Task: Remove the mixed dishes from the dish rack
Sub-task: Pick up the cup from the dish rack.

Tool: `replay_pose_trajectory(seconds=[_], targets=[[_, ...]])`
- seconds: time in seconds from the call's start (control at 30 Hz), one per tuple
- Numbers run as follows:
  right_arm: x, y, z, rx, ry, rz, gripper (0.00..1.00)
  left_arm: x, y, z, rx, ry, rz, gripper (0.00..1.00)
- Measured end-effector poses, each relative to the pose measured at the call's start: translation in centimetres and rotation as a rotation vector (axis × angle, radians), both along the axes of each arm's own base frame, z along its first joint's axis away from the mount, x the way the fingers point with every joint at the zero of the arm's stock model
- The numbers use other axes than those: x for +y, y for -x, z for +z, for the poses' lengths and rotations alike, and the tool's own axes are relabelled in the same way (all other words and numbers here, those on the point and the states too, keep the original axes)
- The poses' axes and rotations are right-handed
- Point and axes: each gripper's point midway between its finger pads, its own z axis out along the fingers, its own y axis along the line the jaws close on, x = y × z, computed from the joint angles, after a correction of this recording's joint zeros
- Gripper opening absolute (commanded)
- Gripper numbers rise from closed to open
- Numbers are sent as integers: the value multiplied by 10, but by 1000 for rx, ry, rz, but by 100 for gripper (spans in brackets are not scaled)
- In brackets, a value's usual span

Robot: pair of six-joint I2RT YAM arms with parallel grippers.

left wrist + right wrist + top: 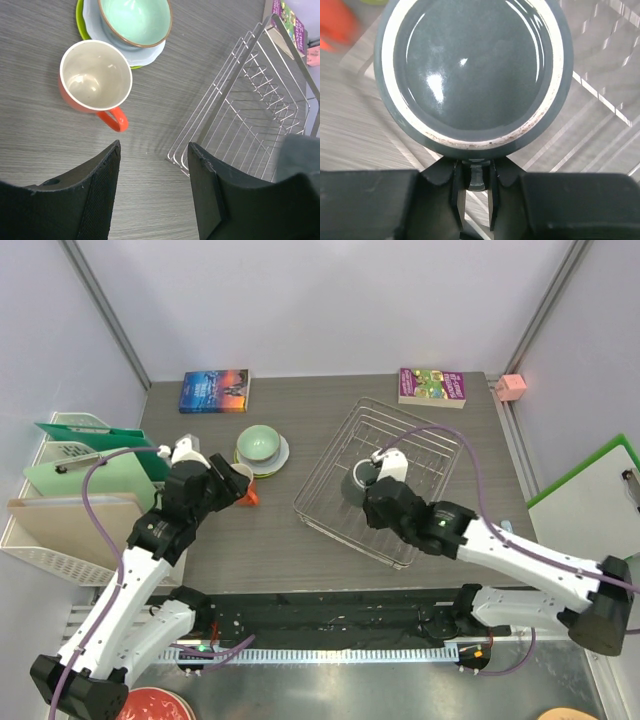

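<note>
The grey mug (475,75) is held upside down at the dish rack (605,100), the last 1 from there, right in front of the right gripper (475,182), which looks pinched on its near side. The left gripper (152,150) hangs spread by the orange mug (95,75) on the bench (40,140), way further off

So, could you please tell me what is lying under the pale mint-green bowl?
The pale mint-green bowl sits on a light grey plate, which lies on a lime-green plate. Only the plates' rims show; their centres are covered.

Robot lab cell: white panel walls (330,300), metal frame post (106,310), table (305,440).
</note>
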Motion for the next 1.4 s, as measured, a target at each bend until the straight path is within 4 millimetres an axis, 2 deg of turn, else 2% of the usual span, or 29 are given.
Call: replay_pose_trajectory(seconds=[0.07,0.17,0.3,0.37,0.47,0.67,0.8,0.97,1.17,1.4], targets=[[4,-3,35,-64,-92,2,1,-1,-1,2,-9,6,-1,56],[5,-3,76,-142,-248,14,1,-7,-4,9,-35,34,-24,57],[9,-2,103,-194,-455,55,1,-27,-5,31,-134,144,-98,60],[14,-2,106,-186,-549,88,1,-38,-1,41,-187,216,-146,71],[26,-6,108,-151,-679,131,1,-50,2,56,-223,296,-194,78],[50,-15,116,-48,-1048,215,1,-79,11,103,-351,485,-347,80],[62,-15,116,37,-1217,258,1,-95,15,116,-382,575,-440,78],[72,-7,128,89,-1339,350,1,-111,13,116,-359,648,-511,74],[72,3,146,69,-1390,427,1,-131,16,114,-338,683,-575,71],[76,6,139,79,-1359,442,1,-158,26,115,-315,692,-650,70]])
